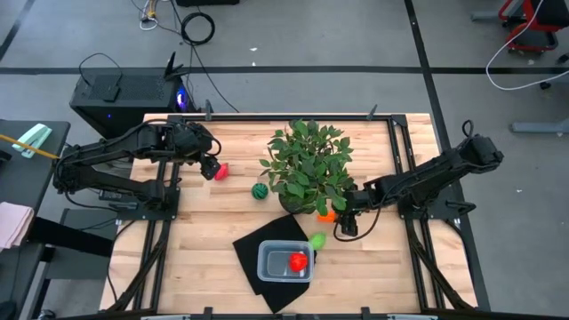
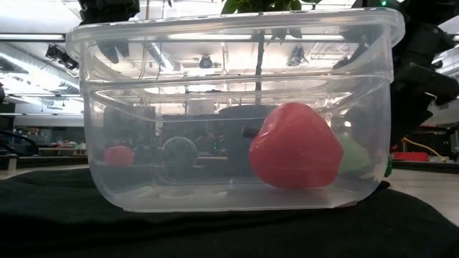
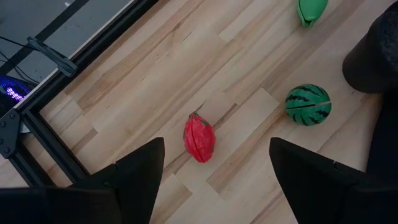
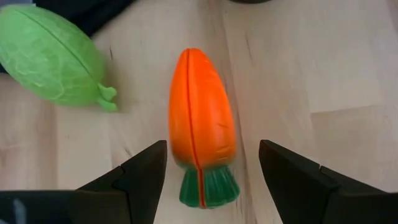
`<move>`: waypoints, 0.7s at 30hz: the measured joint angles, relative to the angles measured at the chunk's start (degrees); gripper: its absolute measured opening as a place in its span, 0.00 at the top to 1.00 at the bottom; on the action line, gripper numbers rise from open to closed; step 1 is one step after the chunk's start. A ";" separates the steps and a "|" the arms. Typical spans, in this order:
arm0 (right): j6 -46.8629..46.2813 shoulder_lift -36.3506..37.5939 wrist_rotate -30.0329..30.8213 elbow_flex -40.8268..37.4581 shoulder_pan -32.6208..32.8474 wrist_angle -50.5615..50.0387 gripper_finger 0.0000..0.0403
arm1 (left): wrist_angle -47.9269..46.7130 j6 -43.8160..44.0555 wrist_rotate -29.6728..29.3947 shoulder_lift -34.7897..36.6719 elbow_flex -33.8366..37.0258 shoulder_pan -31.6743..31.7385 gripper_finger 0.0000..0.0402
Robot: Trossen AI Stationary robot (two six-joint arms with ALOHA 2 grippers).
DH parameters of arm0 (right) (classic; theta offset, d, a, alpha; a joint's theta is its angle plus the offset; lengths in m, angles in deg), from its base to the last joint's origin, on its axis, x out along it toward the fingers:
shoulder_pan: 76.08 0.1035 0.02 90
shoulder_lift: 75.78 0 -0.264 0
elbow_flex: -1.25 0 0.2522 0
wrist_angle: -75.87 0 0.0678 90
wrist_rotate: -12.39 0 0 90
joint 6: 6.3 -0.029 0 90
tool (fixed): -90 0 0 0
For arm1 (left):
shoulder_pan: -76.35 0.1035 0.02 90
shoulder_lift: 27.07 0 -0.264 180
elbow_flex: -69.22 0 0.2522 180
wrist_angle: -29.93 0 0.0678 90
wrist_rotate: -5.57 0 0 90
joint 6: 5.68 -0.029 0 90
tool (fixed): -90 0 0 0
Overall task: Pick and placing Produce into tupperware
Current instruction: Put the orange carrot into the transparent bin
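So far one red piece (image 1: pixel 298 261) in tupperware (image 1: pixel 267 253); four outside. Right gripper (image 4: pixel 211 165) wide, carrot (image 4: pixel 199 112) between fingers. Left gripper (image 3: pixel 214 168) wide above red fruit (image 3: pixel 199 138).

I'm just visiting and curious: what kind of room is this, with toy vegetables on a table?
Probably a robotics lab or workshop. Two robot arms are mounted at a wooden table, cables trail across the floor, and a computer tower sits beside the table.
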 joint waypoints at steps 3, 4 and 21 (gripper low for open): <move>0.08 -1.70 -1.31 0.02 0.02 1.28 0.35 | 0.00 0.00 0.00 0.00 0.00 0.00 0.26; 0.08 -2.31 -1.41 0.02 0.02 1.82 0.35 | 0.01 0.00 0.00 0.01 0.00 0.00 0.26; -0.12 -5.14 -1.63 0.02 -0.64 5.23 0.39 | -0.07 -0.06 -0.01 0.00 0.00 0.00 0.26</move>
